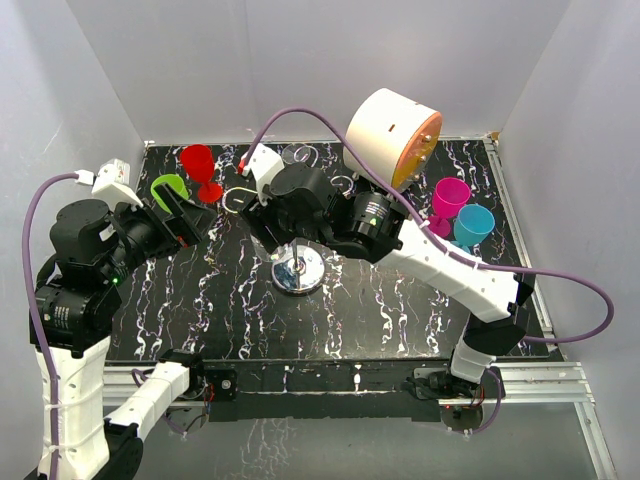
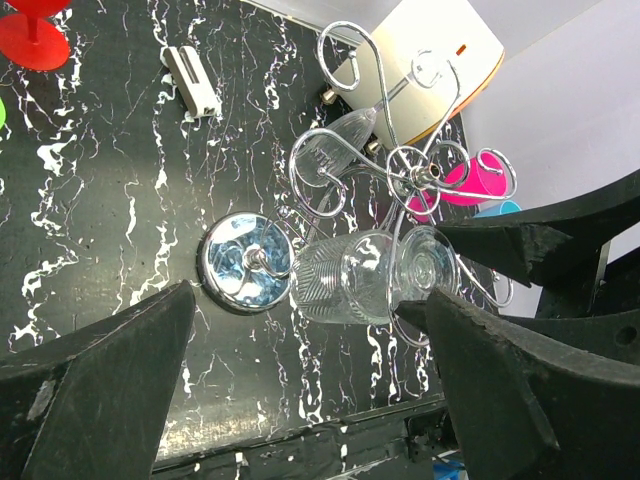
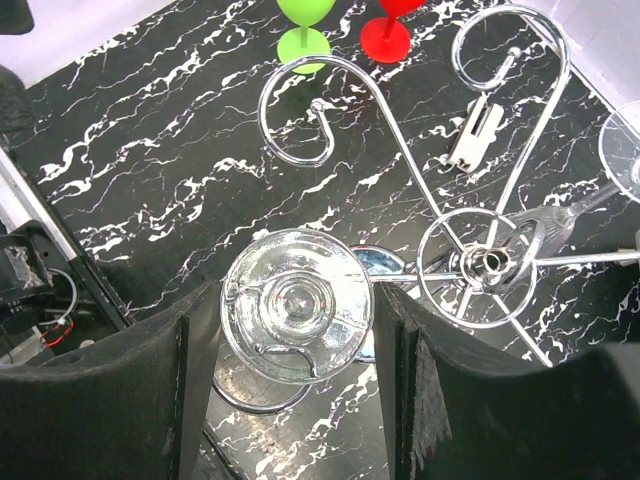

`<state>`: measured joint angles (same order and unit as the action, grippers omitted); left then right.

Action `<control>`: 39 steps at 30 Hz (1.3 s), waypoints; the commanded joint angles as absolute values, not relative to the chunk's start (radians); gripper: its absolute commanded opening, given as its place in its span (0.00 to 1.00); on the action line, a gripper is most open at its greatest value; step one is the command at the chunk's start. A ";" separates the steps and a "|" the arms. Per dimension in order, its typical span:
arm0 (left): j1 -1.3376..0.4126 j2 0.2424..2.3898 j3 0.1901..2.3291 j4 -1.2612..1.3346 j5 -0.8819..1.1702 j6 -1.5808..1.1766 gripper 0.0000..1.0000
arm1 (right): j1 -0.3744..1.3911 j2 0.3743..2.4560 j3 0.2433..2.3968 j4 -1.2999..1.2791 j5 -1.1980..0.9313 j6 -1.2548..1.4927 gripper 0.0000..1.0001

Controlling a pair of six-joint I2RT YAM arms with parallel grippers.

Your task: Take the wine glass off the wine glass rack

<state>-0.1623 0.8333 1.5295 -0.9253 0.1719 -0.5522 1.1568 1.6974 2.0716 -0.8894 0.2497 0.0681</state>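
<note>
Right gripper (image 3: 297,295) is being held around wine glass (image 3: 290,320) foot | left gripper (image 2: 300,300) is being held released | wine glass rack (image 3: 488,262) is being endangered: toppled if the foot is snagged.

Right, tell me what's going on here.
The right arm's claw is down over the silver wire wine glass rack. Its fingers sit on either side of the foot of a clear ribbed wine glass, which hangs upside down from a scroll arm. Whether the claw has clamped it cannot be told, and the glass is not yet off the rack. The left claw is open and empty, off to the rack's left.
</note>
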 commanded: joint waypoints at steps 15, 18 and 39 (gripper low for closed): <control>-0.167 0.823 1.532 -0.927 0.183 -0.551 0.99 | 1.160 1.600 2.050 -0.816 0.374 0.093 0.00; -0.166 0.825 1.534 -0.924 0.190 -0.555 0.99 | 1.161 1.591 2.045 -0.820 0.375 0.100 0.00; -0.166 0.823 1.534 -0.922 0.199 -0.564 0.99 | 1.161 1.541 1.967 -0.787 0.377 0.243 0.00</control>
